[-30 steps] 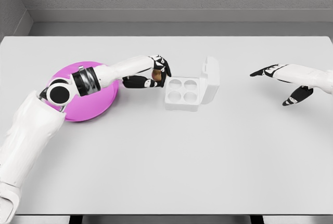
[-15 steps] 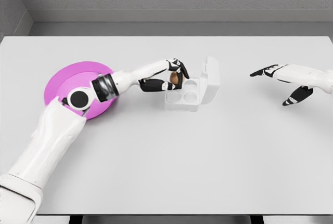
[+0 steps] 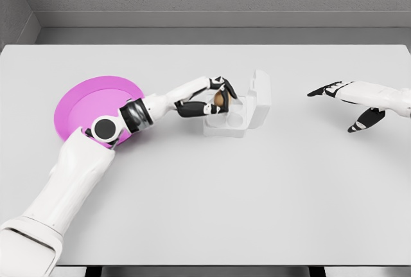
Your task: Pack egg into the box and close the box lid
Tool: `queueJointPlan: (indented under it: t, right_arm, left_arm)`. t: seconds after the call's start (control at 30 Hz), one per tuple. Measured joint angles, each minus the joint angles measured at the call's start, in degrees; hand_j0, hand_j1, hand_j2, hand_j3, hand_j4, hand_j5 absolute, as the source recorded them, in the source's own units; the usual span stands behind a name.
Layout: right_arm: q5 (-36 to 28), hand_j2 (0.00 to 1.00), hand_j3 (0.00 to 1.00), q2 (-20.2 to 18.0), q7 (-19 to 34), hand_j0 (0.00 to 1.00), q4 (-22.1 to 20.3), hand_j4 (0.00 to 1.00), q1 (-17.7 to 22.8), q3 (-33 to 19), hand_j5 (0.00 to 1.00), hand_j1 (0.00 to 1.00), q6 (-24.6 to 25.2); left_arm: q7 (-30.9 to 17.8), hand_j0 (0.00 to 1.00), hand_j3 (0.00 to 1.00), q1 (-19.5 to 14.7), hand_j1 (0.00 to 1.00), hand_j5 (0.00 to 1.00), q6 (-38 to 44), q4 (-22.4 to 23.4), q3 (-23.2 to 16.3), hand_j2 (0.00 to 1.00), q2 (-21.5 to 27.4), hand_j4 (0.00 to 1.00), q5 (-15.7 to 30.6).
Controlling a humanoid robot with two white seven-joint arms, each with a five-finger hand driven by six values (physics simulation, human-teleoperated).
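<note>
The left hand (image 3: pixel 212 97) is clenched around a small brown egg (image 3: pixel 220 99), holding it over the far-left cup of the white four-cup plastic egg box (image 3: pixel 226 120), which sits near the middle of the white table (image 3: pixel 212 213). The box's hinged lid (image 3: pixel 260 97) stands upright on its right side. A round magenta plate (image 3: pixel 87 100) lies toward the table's left edge, partly under the left forearm. The right hand (image 3: pixel 350 100) hovers near the right edge, fingers released and holding nothing. The step in hand looks like placing the egg. Next, the egg needs lowering into the cup and letting go, then the lid swung over and pressed shut.
</note>
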Motion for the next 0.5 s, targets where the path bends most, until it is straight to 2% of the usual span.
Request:
queueJointPlan:
  t: [0.17,0.5]
  right_arm:
    - [0.00,1.00,1.00,0.00,0.00,1.00,-0.03,1.00,0.00,0.02,1.00,1.00,0.00]
    - [0.00,1.00,1.00,0.00,0.00,1.00,-0.04,1.00,0.00,0.02,1.00,1.00,0.00]
  left_arm:
    - [0.01,0.26,0.26,0.18,0.26,0.26,-0.12,2.02,-0.16,0.26,-0.68,0.26,1.35]
    - [0.00,0.26,0.26,0.35,0.26,0.26,-0.24,4.39,-0.43,0.26,-2.50,0.26,0.98]
